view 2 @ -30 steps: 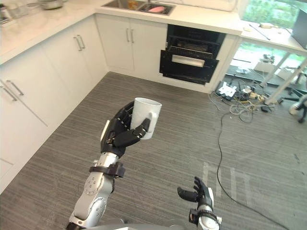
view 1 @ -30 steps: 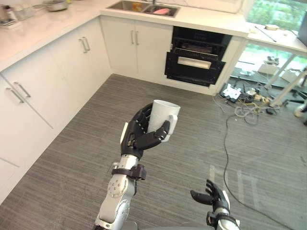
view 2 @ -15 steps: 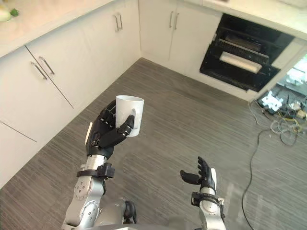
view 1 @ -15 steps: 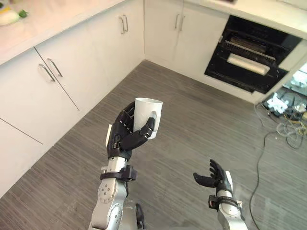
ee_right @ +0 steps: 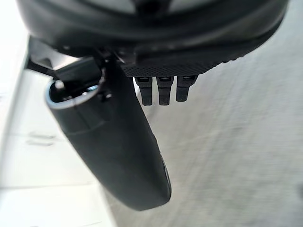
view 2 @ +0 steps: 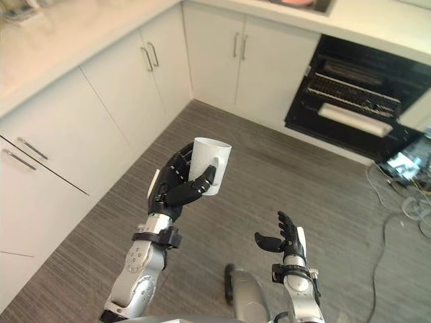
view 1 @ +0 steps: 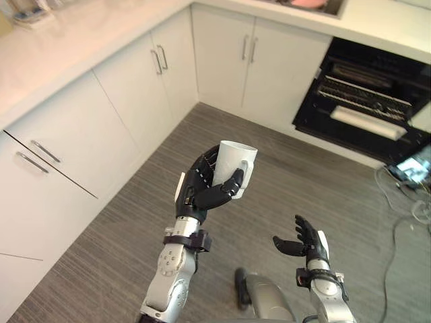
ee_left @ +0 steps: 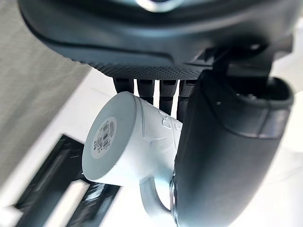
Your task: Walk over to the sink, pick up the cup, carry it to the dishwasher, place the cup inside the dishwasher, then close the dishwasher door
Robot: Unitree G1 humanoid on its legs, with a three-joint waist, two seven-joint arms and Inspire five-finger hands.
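One white cup is upright at the centre of the frame, above the grey floor, with the fingers and thumb of the left hand clamped round its wall. The right hand sits at lower right, empty, its fingers loosely apart. One dark dishwasher, its racks showing, fills the upper right beside white cabinets bearing six handles in three pairs.
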